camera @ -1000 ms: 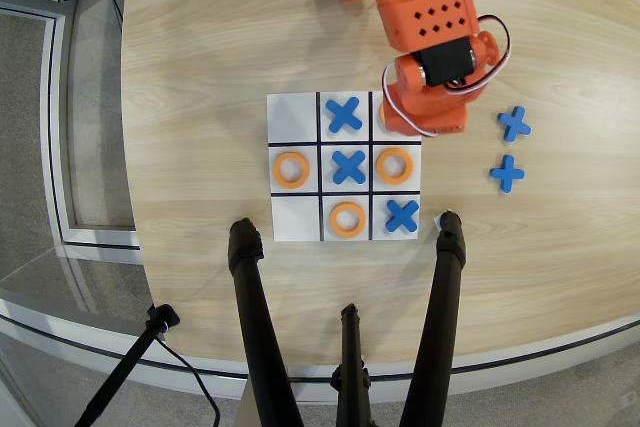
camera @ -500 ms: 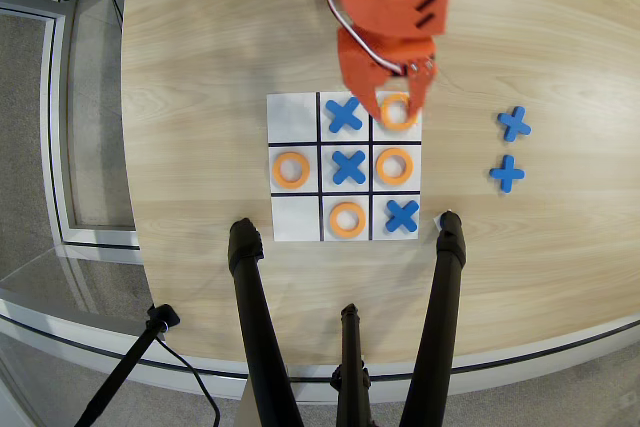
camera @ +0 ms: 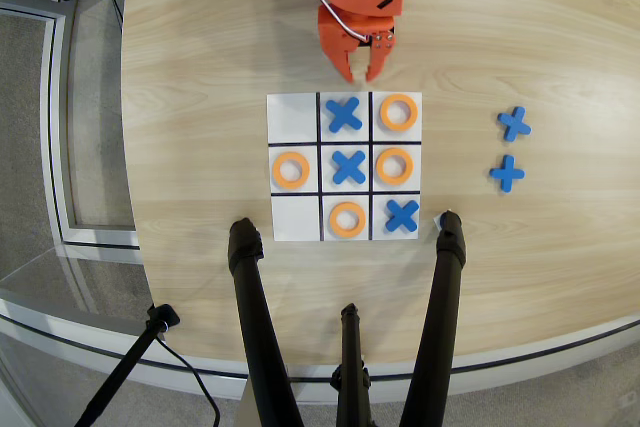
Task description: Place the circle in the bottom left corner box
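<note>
The grid sheet [camera: 296, 217] lies mid-table in the overhead view. An orange circle [camera: 385, 113] lies flat in the corner box [camera: 414, 133] at the grid's top right in this view, the side nearest the arm. Just above the grid's top edge, my orange gripper [camera: 361, 74] points down at the table. Its fingers stand slightly apart with nothing between them, clear of the circle. Three more orange rings sit in the middle-left [camera: 278, 170], middle-right [camera: 381, 165] and bottom-centre [camera: 335, 219] cells.
Blue X pieces fill the top-centre [camera: 343, 114], centre [camera: 348, 166] and bottom-right [camera: 401, 215] cells. Two loose blue crosses [camera: 514, 124] [camera: 507, 174] lie to the right of the grid. Black tripod legs [camera: 250, 297] [camera: 445, 277] stand over the table's near edge.
The arm hid the top right cell, then opened around the orange circle lying there. It has since pulled back up and left, away from the grid, leaving the circle in the cell.
</note>
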`<state>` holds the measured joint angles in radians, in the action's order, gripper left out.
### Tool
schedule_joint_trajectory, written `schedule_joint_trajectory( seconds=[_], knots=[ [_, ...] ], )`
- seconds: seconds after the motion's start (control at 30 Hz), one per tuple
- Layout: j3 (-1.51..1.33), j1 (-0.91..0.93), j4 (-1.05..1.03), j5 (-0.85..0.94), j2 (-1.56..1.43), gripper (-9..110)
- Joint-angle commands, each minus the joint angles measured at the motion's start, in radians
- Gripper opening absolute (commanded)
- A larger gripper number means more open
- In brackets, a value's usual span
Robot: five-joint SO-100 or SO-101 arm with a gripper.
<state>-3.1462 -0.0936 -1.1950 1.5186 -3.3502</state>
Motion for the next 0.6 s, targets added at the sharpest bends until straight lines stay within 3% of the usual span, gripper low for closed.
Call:
schedule_joint_trajectory(
  seconds=[0.0, 0.2, 0.33, 0.47, 0.57],
  knots=[
    [-0.055, 0.035, -0.048, 0.008, -0.006, 0],
    [-0.057, 0.121, -0.061, 0.003, -0.006, 0],
    [-0.057, 0.295, -0.060, -0.003, -0.006, 0],
    [-0.057, 0.574, -0.066, -0.003, -0.012, 0],
    [-0.057, 0.923, -0.061, -0.003, -0.044, 0]
  ],
)
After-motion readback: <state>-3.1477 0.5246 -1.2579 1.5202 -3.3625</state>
